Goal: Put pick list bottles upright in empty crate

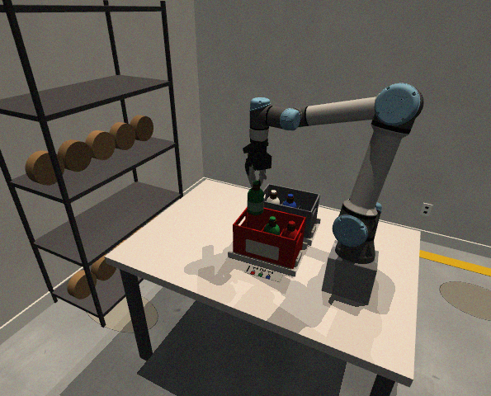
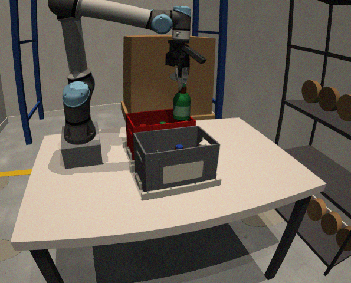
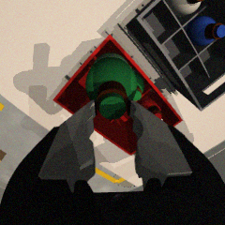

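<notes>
Top view shows you the red crate (image 1: 266, 247) holding a green-capped bottle (image 1: 272, 224) and a red-capped one (image 1: 290, 228); the grey crate (image 1: 304, 203) behind holds white and blue ones. Near it lies the pick list (image 1: 262, 273). Your gripper (image 1: 257, 175), pointing straight down, is clamped on the green bottle (image 1: 255, 199), upright above the red crate's far-left corner.

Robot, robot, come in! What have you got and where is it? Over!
Gripper shut on green glass bottle's neck. Bottle upright, half inside red plastic crate. Nothing blocking visible. Over.

The pick list (image 1: 263, 273) is too small to read its counts.
</notes>
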